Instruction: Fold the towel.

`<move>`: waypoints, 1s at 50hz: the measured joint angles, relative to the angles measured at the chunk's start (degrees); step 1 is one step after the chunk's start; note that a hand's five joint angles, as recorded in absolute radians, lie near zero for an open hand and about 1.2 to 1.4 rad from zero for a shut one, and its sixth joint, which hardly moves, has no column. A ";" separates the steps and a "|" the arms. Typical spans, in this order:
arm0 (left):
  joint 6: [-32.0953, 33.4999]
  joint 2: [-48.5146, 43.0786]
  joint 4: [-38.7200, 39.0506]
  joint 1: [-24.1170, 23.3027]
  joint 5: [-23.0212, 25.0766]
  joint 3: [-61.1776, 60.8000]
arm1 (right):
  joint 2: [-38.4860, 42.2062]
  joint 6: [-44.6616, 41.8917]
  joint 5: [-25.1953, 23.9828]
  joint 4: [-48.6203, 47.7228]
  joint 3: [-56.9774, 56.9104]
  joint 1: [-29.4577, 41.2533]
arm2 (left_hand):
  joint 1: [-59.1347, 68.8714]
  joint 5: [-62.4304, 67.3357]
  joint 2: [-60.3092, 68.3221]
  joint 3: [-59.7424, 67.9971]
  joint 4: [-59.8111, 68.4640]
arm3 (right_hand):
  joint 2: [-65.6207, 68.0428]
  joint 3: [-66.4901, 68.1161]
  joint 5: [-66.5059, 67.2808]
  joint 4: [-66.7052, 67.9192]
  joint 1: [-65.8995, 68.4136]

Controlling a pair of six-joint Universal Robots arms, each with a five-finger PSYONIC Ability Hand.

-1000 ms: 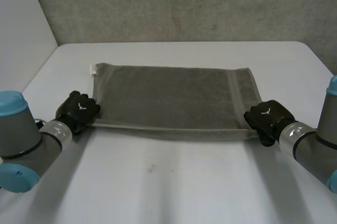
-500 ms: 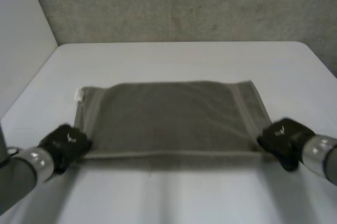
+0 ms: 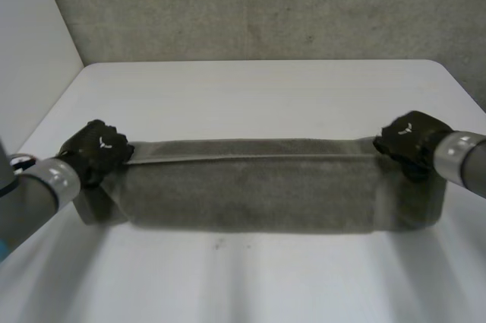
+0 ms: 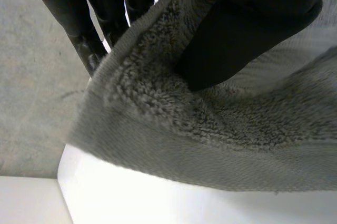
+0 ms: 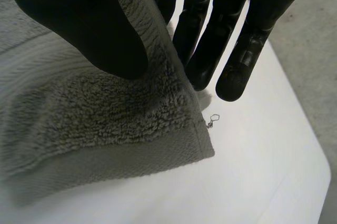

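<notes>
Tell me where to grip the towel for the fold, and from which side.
Grip the towel at the two end corners of its upper long edge, coming in from the short sides, as the left hand and right hand do: thumb on one face, fingers on the other. It is wide and limp, so end pinches keep that edge straight while the rest hangs.

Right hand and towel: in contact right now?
Touching. The right wrist view shows the right hand pinching the towel at a corner, its thumb pressed flat onto the pile.
</notes>
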 measured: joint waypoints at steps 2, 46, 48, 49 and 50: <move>0.17 -4.70 1.14 -0.52 -1.38 4.00 | 3.81 1.22 1.26 -2.60 -3.27 1.32 | 0.00 0.00 0.00 0.00 0.00 | 0.00 0.00 0.00 0.00 0.00; 0.03 -27.59 27.17 -6.52 -6.86 23.02 | 28.11 0.96 7.11 -30.31 -21.85 5.62 | -44.23 -46.12 -46.27 -46.22 -46.48 | -53.85 -55.73 -52.87 -55.13 -43.16; 0.06 -27.39 26.97 -6.28 -7.51 22.89 | 27.92 0.55 3.77 -31.02 -21.59 4.81 | -44.23 -46.12 -46.27 -46.22 -46.48 | -53.85 -55.73 -52.87 -55.13 -43.16; 0.07 -27.25 26.88 -6.12 -7.85 22.74 | 27.87 0.41 1.50 -31.61 -21.50 4.13 | -44.23 -46.12 -46.27 -46.22 -46.48 | -53.85 -55.73 -52.88 -55.13 -43.16; 0.08 -27.13 26.82 -6.01 -8.05 22.62 | 27.85 0.34 -0.22 -32.18 -21.47 3.60 | -44.23 -46.12 -46.27 -46.22 -46.48 | -53.85 -55.73 -52.88 -55.13 -43.16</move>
